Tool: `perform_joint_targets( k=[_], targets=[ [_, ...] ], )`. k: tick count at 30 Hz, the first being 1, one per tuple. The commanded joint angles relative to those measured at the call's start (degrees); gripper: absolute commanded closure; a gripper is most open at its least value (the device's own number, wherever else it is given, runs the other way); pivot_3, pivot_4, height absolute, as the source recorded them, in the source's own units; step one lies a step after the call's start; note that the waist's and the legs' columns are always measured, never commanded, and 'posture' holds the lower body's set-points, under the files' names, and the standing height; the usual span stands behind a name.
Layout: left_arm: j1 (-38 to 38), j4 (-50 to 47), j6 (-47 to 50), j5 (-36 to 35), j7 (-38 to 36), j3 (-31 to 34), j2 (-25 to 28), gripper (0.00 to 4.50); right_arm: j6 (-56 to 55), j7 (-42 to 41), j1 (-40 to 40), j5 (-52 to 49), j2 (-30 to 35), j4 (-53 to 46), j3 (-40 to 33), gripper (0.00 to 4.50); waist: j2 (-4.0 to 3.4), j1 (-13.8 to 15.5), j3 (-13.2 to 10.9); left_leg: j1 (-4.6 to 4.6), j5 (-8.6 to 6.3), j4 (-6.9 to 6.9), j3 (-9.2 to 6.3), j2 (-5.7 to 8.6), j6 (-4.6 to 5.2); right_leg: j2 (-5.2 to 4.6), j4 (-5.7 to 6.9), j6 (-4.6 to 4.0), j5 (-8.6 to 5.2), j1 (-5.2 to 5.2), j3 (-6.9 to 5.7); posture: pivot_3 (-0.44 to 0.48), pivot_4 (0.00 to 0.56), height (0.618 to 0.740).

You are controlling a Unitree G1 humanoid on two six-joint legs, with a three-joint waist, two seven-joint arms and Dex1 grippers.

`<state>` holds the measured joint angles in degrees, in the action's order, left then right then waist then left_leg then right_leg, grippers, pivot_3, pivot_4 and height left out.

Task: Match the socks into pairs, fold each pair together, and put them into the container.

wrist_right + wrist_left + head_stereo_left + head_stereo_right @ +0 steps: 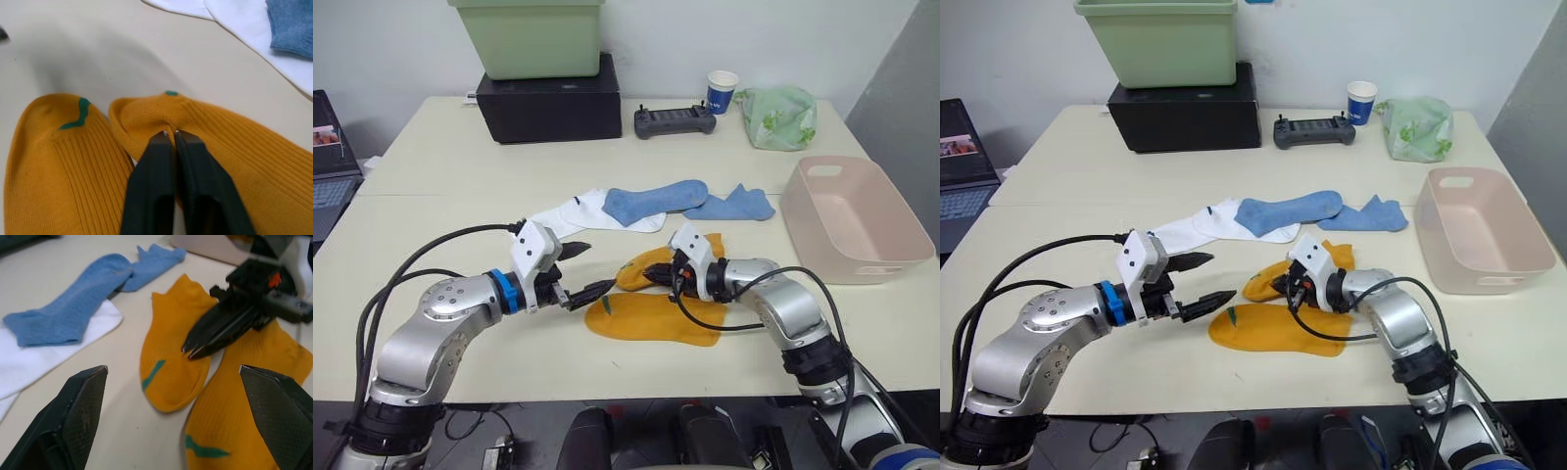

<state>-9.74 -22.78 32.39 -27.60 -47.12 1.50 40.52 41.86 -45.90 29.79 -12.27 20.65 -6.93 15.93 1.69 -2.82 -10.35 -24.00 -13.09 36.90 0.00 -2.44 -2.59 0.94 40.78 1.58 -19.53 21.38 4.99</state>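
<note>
Right wrist view has the right gripper [171,133] with jaws clenched on one orange sock [234,147] beside its mate [54,166] mid-table, left gripper [587,269] released, tub [891,257] empty, so no pair folded yet.

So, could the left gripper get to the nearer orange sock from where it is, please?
Probably yes: the left gripper is open above the edge of the nearer orange sock.

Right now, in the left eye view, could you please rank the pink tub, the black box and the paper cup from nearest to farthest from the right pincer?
1. The pink tub, off to the right pincer's right side.
2. The black box, at the table's far edge, to the left.
3. The paper cup, at the far edge beside the green bag; close to the box's distance.
</note>
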Motion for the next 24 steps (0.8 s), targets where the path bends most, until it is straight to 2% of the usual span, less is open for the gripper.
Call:
perform_joint_targets(
  k=[1, 5, 7, 9, 12, 16, 19, 21, 24],
  targets=[
    [0.2, -0.3, -1.0, 2.4, 0.3, -1.3, 0.6, 0.0, 1.2, -0.9, -0.4, -2.9, 3.2, -3.9, -5.1, 2.73, 0.0, 0.1, 0.0, -0.01, 0.0, 0.0, 0.01, 0.0, 0.0, -0.01, -0.01, 0.0, 0.0, 0.0, 0.01, 0.0, 0.15, 0.74],
    [-1.6, 4.4, -0.1, 5.1, 4.4, -2.5, -2.5, 0.0, 2.7, 0.0, 0.5, -5.5, 5.6, -3.1, -10.4, 1.29, 0.0, 0.0, 0.0, 0.02, 0.0, -0.01, -0.01, -0.03, 0.01, 0.02, 0.01, 0.0, 0.0, 0.0, 0.0, 0.0, 0.15, 0.74],
    [-2.9, 7.2, -0.5, 6.6, 5.5, -3.7, -4.1, 0.0, -0.1, 1.5, 1.5, -3.7, 6.4, 1.3, -11.4, 0.62, 0.01, 0.0, 0.0, 0.01, 0.0, -0.02, -0.01, -0.04, 0.01, 0.03, 0.01, 0.0, 0.0, 0.01, 0.0, 0.0, 0.15, 0.74],
    [-3.7, 8.7, -1.0, 7.8, 5.8, -4.7, -4.8, 0.0, -3.0, 2.9, 2.1, -1.8, 6.8, 4.8, -11.3, 0.62, 0.01, -0.1, 0.0, 0.01, 0.0, -0.01, 0.02, -0.02, 0.01, 0.04, 0.0, 0.0, 0.0, 0.01, 0.02, 0.0, 0.15, 0.74],
    [-5.0, 11.4, -1.7, 11.3, 6.2, -7.9, -5.5, 0.0, -9.1, 7.5, 5.3, 2.1, 6.0, 16.3, -11.7, 0.62, 0.01, -0.2, 0.0, 0.0, 0.0, -0.02, 0.07, -0.02, 0.01, 0.03, 0.0, -0.01, 0.0, 0.03, 0.06, 0.0, 0.15, 0.74],
    [-6.1, 14.1, -1.9, 14.2, 6.1, -11.3, -6.8, 0.0, -11.8, 8.2, 7.9, 3.8, 5.3, 25.3, -11.3, 0.62, 0.01, -0.2, 0.0, 0.01, 0.0, -0.02, 0.11, -0.01, 0.01, 0.03, 0.0, -0.01, 0.01, 0.04, 0.09, 0.0, 0.15, 0.74],
    [-6.9, 15.5, -2.1, 15.1, 6.2, -12.3, -8.3, 0.58, -11.5, 7.7, 8.5, 3.2, 4.6, 26.6, -12.1, 0.59, 0.01, -0.2, 0.0, 0.01, 0.0, -0.03, 0.1, -0.03, 0.01, 0.03, 0.01, -0.01, 0.01, 0.03, 0.08, 0.0, 0.15, 0.74],
    [-7.3, 15.6, -1.9, 14.9, 6.0, -12.3, -9.2, 1.21, -10.5, 5.9, 8.1, 1.8, 4.4, 25.3, -12.6, 0.59, 0.01, -0.2, 0.0, 0.01, 0.0, -0.01, 0.1, -0.02, 0.0, 0.02, 0.02, -0.01, 0.01, 0.01, 0.08, 0.0, 0.15, 0.74],
    [-7.4, 15.8, -2.0, 15.6, 5.9, -12.3, -9.6, 2.24, -8.2, 4.1, 7.5, -0.5, 4.1, 22.7, -13.5, 1.26, 0.01, -0.2, 0.0, 0.01, 0.0, 0.01, 0.1, -0.01, 0.0, 0.02, 0.04, -0.01, 0.01, 0.0, 0.08, 0.0, 0.15, 0.74]
  ],
)
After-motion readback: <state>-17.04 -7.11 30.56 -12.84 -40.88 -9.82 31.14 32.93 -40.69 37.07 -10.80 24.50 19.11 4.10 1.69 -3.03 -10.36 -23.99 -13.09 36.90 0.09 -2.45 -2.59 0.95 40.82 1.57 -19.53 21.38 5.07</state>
